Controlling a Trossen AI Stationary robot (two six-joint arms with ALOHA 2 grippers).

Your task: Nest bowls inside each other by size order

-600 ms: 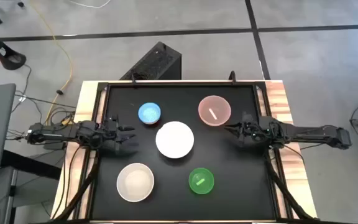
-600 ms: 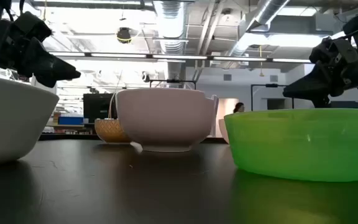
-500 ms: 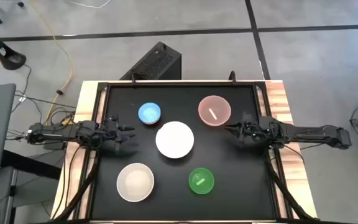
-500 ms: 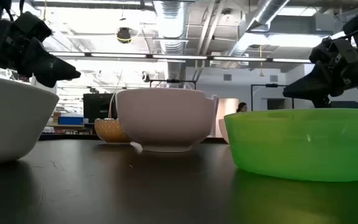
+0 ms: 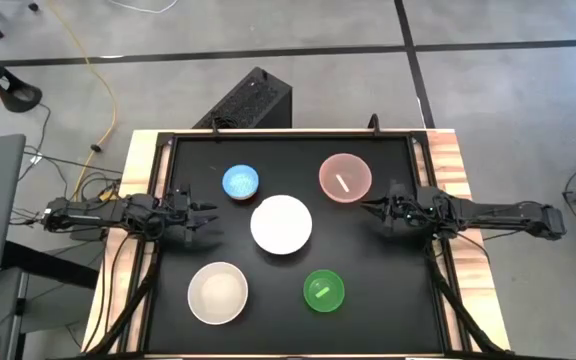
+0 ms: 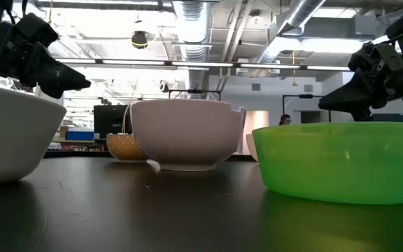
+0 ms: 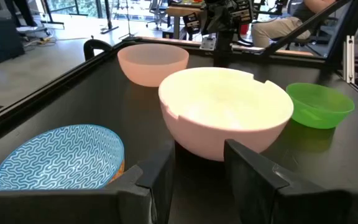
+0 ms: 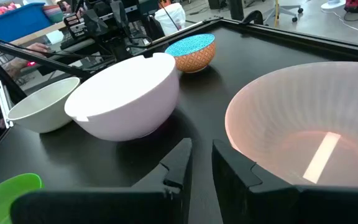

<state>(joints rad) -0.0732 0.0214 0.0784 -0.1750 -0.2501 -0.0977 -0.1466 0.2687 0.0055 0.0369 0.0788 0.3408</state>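
Observation:
Five bowls stand upright and apart on the black table. The light blue bowl (image 5: 240,182) is at the far left and the translucent pink bowl (image 5: 345,178) at the far right. The large white bowl (image 5: 281,224) is in the middle, the cream-white bowl (image 5: 218,293) near left and the bright green bowl (image 5: 323,291) near right. My left gripper (image 5: 213,221) hovers left of the large white bowl (image 7: 225,112), open and empty. My right gripper (image 5: 368,208) hovers just near of the pink bowl (image 8: 309,130), its fingers only narrowly apart and empty.
The table has a raised black rim (image 5: 288,134) within wooden side rails. Bare table lies between the bowls and along the near edge. A dark box (image 5: 248,100) stands on the floor beyond the far edge. Other tables and people show in the room behind.

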